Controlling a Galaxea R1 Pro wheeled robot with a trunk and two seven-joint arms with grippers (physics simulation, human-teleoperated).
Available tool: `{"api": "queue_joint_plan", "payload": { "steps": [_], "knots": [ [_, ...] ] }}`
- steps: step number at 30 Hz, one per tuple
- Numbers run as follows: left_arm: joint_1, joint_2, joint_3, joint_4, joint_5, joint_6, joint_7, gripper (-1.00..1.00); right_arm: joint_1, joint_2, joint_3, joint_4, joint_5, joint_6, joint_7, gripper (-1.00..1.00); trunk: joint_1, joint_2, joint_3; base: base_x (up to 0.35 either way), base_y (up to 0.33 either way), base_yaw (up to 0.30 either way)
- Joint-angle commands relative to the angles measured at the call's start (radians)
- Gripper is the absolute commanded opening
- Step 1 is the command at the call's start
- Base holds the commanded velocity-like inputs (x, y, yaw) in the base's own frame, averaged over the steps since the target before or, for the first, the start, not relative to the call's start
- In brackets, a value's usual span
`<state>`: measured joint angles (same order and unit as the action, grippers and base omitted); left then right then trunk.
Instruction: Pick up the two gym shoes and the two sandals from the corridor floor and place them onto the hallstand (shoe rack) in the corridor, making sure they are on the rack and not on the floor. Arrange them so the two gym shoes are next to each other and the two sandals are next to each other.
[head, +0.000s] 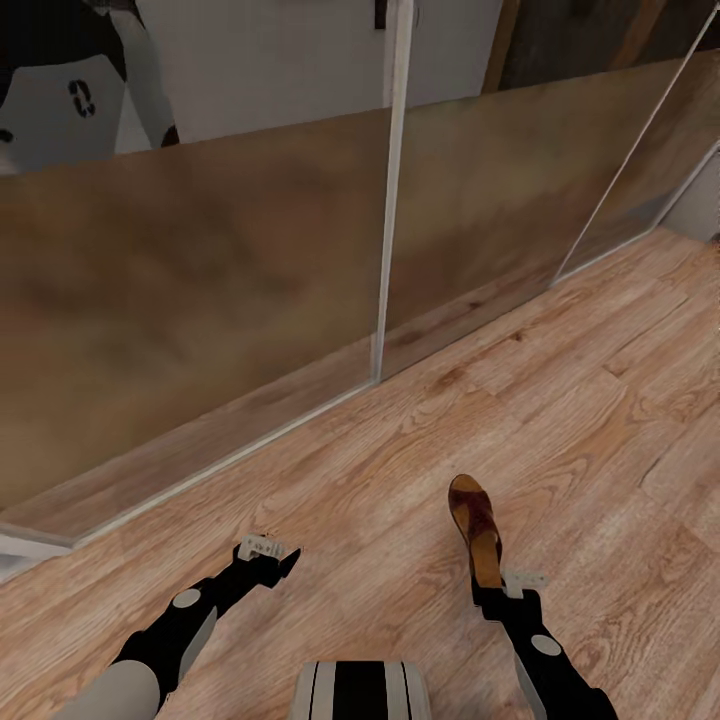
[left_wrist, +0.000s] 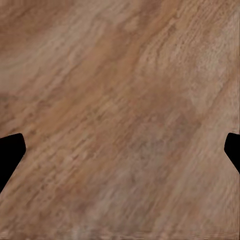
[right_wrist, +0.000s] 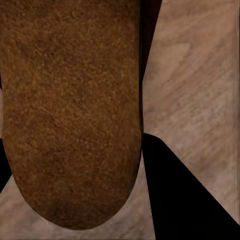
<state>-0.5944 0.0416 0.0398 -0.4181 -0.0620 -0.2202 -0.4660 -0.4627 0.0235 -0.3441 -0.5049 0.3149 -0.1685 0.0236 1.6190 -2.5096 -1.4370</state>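
One dark-brown sandal (head: 475, 520) with a tan insole is held by its heel end, lifted over the corridor floor (head: 580, 400) and pointing away from me. My right gripper (head: 488, 588) is shut on it. In the right wrist view the sandal (right_wrist: 70, 110) is close up, with a black finger (right_wrist: 185, 200) on each side of it. My left gripper (head: 288, 560) hangs low over bare planks, open and holding nothing. In its wrist view the fingertips (left_wrist: 10, 150) stand far apart at the picture's edges. The gym shoes, the other sandal and the hallstand are out of view.
Tall brownish sliding panels (head: 200, 290) in pale frames (head: 388, 220) run across in front of me, slanting away to the right. The wood floor stretches open to the right. My own base (head: 360, 690) shows at the bottom centre.
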Motion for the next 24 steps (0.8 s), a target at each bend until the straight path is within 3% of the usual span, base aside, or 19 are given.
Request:
{"api": "queue_joint_plan", "payload": {
  "steps": [1,3,8,11,16,24],
  "knots": [
    [0.005,0.005,0.005,0.001,-0.006,-0.005,-0.003,1.0,0.0,0.001,-0.008,0.001,0.007,-0.014,0.003,-1.0,-0.001,0.0,0.003,0.0,0.0,0.0],
    [0.025,0.018,0.006,0.001,-0.005,-0.005,0.0,1.0,0.001,-0.005,-0.008,0.004,0.014,-0.049,0.004,-1.0,-0.001,0.001,0.011,0.0,0.0,0.0],
    [0.073,0.044,0.025,0.001,-0.003,-0.017,0.003,1.0,0.002,-0.026,-0.007,0.007,0.082,-0.111,0.006,-1.0,-0.004,0.002,0.031,0.0,0.0,0.0],
    [0.105,0.05,0.05,0.005,-0.004,-0.062,0.005,1.0,0.003,-0.031,-0.008,0.01,0.116,-0.124,0.005,-1.0,-0.005,0.002,0.042,0.0,0.0,0.0],
    [0.145,0.053,0.103,0.014,-0.005,-0.131,0.005,1.0,0.005,-0.034,-0.012,0.025,0.133,-0.13,0.0,-1.0,-0.007,0.004,0.061,0.0,0.0,0.0],
    [0.221,0.055,0.194,0.007,-0.003,-0.165,0.006,1.0,0.027,-0.036,-0.035,0.065,0.137,-0.139,-0.002,-1.0,-0.011,0.005,0.094,0.0,0.0,-0.001]
  ]
}}
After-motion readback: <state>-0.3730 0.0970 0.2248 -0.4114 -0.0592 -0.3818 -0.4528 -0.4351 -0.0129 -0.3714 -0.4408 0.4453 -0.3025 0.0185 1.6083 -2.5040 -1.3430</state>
